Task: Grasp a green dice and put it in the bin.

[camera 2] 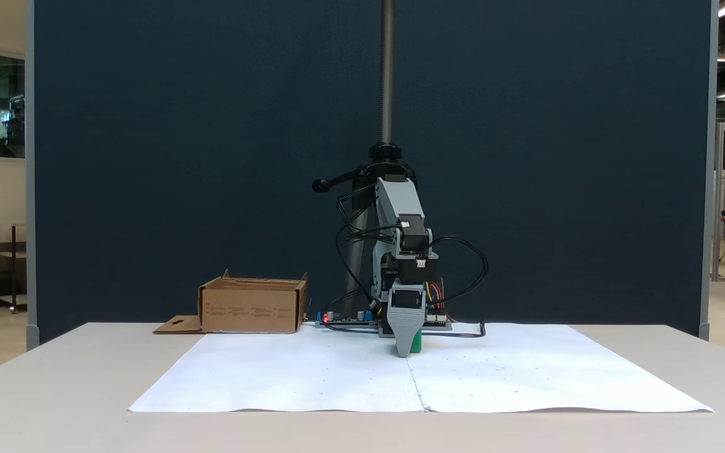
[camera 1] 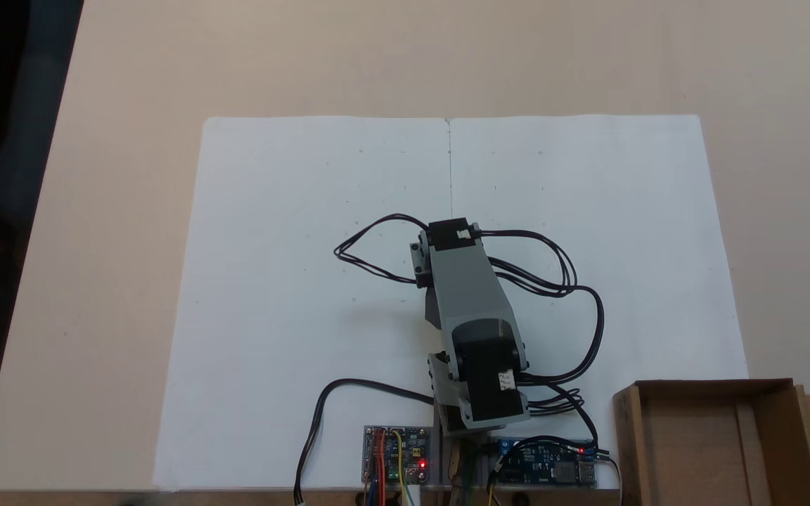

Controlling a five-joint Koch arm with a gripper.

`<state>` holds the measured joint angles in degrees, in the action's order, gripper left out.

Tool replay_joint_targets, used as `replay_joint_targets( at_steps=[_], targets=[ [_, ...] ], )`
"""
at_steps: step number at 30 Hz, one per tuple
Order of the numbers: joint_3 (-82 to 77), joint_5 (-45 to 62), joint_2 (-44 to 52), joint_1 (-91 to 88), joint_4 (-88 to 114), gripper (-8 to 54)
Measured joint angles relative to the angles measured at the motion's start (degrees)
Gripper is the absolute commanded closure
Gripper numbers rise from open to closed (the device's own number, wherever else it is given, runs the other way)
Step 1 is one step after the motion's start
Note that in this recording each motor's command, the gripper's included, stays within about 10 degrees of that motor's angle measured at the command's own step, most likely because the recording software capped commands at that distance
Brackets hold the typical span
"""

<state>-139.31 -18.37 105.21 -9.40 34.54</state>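
Note:
In a fixed view from the front, my gripper (camera 2: 408,350) points straight down with its tip at the white paper. One broad grey jaw faces the camera and hides the other. The green dice (camera 2: 416,342) peeks out at the right edge of that jaw, down at the paper; whether it is gripped cannot be told. From above, the grey arm (camera 1: 468,309) covers the spot beneath it. The bin, a low brown cardboard box (camera 1: 628,443), stands at the lower right of that view, and at the left behind the paper (camera 2: 249,309) from the front.
Two white paper sheets (camera 1: 306,295) cover the middle of the beige table (camera 1: 110,211). Circuit boards (camera 1: 396,455) with lit red LEDs sit at the arm's base. Black cables (camera 1: 574,295) loop out on both sides. A stand pole (camera 2: 387,75) and a dark partition rise behind.

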Motion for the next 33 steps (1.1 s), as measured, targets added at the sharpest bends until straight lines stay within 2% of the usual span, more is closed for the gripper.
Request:
replay_joint_targets(
  at_steps=[7,10,12,23,33],
  targets=[
    [-0.53,0.00,0.70,0.44,-3.08,29.4],
    [-0.70,0.00,0.88,0.44,-3.34,29.8],
    [-0.70,0.00,0.79,0.44,-3.43,33.3],
    [-0.62,0.00,7.82,8.96,-9.49,33.3],
    [1.58,0.44,19.86,33.49,-25.49,33.3]
  ],
)
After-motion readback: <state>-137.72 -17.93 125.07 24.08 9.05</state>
